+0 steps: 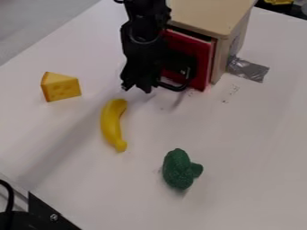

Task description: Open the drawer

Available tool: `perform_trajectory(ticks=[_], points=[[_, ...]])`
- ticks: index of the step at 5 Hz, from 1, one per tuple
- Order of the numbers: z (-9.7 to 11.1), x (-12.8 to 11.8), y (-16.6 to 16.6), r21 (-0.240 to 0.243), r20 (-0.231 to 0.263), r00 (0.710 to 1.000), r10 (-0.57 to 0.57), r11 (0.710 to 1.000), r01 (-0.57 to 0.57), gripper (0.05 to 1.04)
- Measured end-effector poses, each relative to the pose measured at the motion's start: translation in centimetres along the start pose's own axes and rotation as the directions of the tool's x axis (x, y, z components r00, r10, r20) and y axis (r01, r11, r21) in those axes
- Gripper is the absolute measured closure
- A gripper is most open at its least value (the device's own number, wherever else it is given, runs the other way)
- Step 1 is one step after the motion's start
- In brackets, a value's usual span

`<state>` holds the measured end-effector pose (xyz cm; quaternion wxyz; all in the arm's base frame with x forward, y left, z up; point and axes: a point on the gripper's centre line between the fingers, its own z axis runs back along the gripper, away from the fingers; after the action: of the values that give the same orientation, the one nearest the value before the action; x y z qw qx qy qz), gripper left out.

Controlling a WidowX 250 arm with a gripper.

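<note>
Camera view: a pale counter (pixel 258 179) seen at a slant, the drawer towards its far side.
Broccoli (pixel 178 168): nearest of the toys, well apart from the work; it can be left alone.
Banana (pixel 111 123): lies lengthwise in front of the drawer side, likely close to the line of the pull; a longer stroke should be watched here, since the front or the pincer could nudge it.
Cheese (pixel 61 87): off to the left, probably outside the drawer's path.
Pincer (pixel 137 88): hangs low, just beside the handle; I cannot tell whether it is apart or together, nor whether it touches.
Handle (pixel 174 88): a black loop low on the drawer's face; best to get behind or around the bar before drawing, and keep low without scraping the counter.
Drawer (pixel 203 60): red front set in the box, with a dark gap along its top; it may be slightly out. Draw it straight away from the box, slowly and level, because a sideways tug could jam it or slip off the loop.
Box (pixel 210 13): wooden, farthest back, apparently held by silver tape (pixel 249 70); a gentle pull should keep it from shifting.
</note>
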<state>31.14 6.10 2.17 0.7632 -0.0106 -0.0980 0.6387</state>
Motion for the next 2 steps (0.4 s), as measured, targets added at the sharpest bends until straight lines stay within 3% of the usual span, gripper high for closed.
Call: perform_trajectory(ticks=[2], points=[[-0.05,-0.64,2.06,0.004,-0.005,1.000,-0.001,1.000,0.001,0.909]])
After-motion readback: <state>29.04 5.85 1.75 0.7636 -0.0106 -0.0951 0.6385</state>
